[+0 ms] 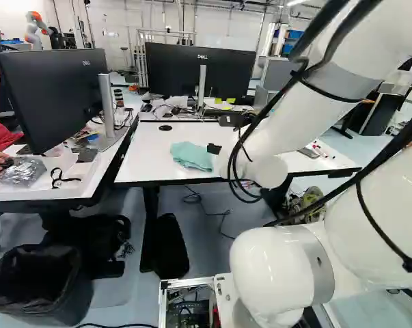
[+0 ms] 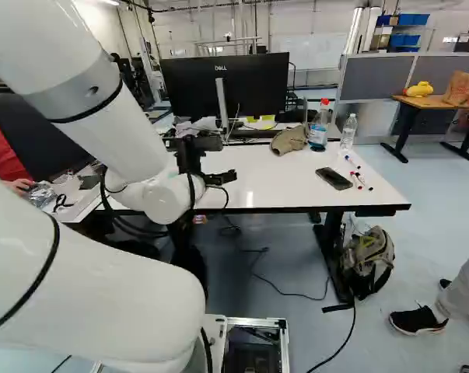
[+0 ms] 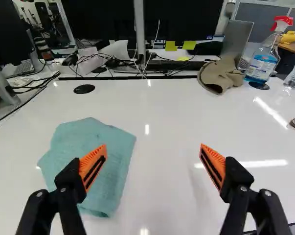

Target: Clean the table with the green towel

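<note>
The green towel (image 3: pixel 115 161) is seen spread somewhat unevenly on the white table (image 3: pixel 169 125), toward its left side, with its near part lying beneath and beside the left finger of the claw (image 2: pixel 218 178). The claw is released: its two fingers are held wide apart, with nothing gripped between the orange pads (image 3: pixel 92 167). The towel is not touched by the left finger. In the left base view, the towel is shown near the middle of the picture, just left of the arm.

Beyond the towel, a round black disc (image 3: pixel 84 89) is set in the tabletop near the far edge. Ahead of the right finger, at the far edge, a beige cap (image 3: pixel 218 77) is placed just beside a spray bottle (image 3: pixel 262 66) with a red head, and a transparent bottle (image 2: pixel 349 130) is stood to the right of that. Closer in on the right side, a dark phone (image 2: pixel 334 179) is laid flat, with several markers (image 2: pixel 360 180) scattered nearby. Behind the table, a large black monitor (image 2: pixel 253 85) is held up on a stand, and yellow notes (image 3: pixel 170 46) are seen below its screen. A backpack (image 2: pixel 370 260) is rested on the floor by the table's right leg.
</note>
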